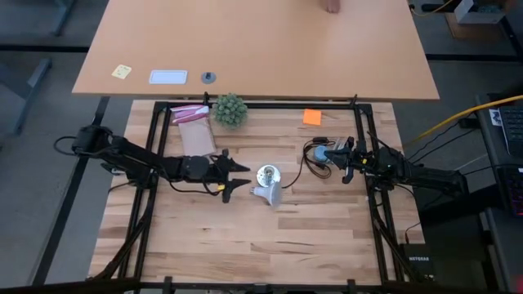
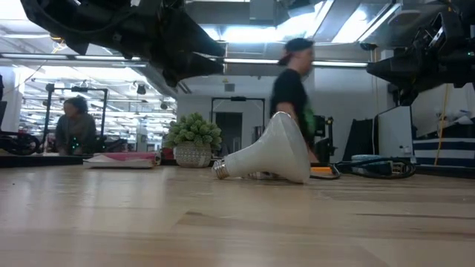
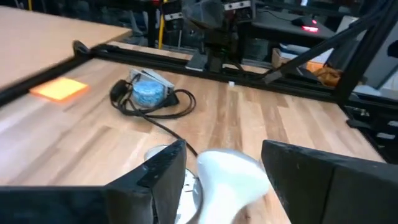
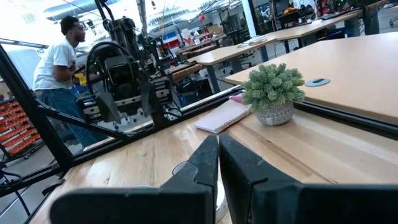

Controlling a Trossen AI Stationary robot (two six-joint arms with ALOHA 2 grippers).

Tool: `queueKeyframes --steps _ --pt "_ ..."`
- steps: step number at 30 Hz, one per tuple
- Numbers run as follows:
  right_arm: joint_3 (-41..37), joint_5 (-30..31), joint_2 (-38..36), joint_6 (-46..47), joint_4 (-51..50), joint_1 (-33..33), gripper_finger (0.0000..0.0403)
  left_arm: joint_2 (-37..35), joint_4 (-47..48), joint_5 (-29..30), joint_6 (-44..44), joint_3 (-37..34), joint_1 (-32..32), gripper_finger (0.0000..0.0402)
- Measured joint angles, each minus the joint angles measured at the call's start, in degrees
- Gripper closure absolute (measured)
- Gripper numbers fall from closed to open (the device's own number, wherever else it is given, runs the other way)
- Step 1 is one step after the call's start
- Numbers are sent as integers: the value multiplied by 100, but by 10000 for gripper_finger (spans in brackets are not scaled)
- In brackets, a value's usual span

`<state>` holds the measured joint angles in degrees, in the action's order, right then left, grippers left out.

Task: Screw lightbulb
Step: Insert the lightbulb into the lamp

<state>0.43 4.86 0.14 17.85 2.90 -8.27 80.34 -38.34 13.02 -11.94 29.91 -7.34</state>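
Observation:
The white lightbulb (image 1: 269, 194) lies on its side on the wooden table, its dome (image 2: 286, 152) and its screw base (image 2: 220, 169) both resting on the wood. It lies just on the near side of the round silvery socket disc (image 1: 266, 173). My left gripper (image 1: 243, 176) is open and hangs above the table just left of the bulb. In the left wrist view the bulb (image 3: 230, 180) shows ahead of the gap between the fingers, untouched. My right gripper (image 1: 337, 157) is shut at the right, by the light-blue object (image 1: 322, 153).
A small green plant (image 1: 230, 110) and a pink packet (image 1: 190, 114) stand at the far left, an orange note (image 1: 312, 117) at the far right. A black cord (image 3: 163, 127) runs from the socket to the blue object. Black frame rails (image 1: 261, 104) ring the table. People stand behind it.

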Motion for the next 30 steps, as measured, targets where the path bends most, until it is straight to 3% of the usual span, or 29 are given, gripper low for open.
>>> queueKeyframes --steps 8,16,23,30 --pt "-2 0 0 7 0 -1 382 1110 -31 0 -412 371 -146 190" --pt "0 1 -1 9 -2 -2 382 2204 209 -83 37 1155 -155 189" --pt "0 2 0 10 -2 0 382 2375 1453 -391 27 1555 -151 189" --pt "-1 2 0 9 -4 -1 382 2377 1972 -391 181 1589 35 189"
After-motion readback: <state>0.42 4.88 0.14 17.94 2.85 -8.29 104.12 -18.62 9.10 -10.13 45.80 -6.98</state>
